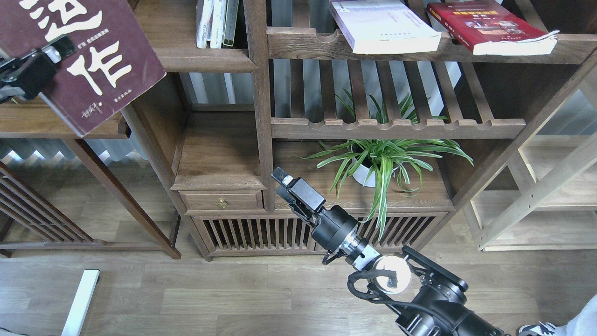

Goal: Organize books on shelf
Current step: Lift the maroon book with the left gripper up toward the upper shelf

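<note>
Wooden flooring runs beneath a dark brown bookcase point(261, 116) that fills the head view. Brown book point(88, 56) — white Chinese characters on its cover — is held tilted at upper left, in front of the solid shelf point(205, 58) with the rounded front edge. Left fingers point(28, 70) pinch its lower left edge. White book point(385, 25) and red book point(489, 25) lie flat on the slatted rail shelf point(303, 44) at upper right, side by side and apart from each other.

Progress, as judged: one of three books is in hand but not yet placed; two are untouched on the slatted shelf. Most of the task is left.

Right gripper point(287, 184) hangs low in front of the drawer level, holding nothing; whether its fingers are spread cannot be told.

Slim volumes point(217, 23) stand upright on the solid shelf, at its right end, taking up space there. An upright post point(259, 93) separates this bay from the slatted side. A potted plant point(378, 161) sits lower — clear of the placing path.
</note>
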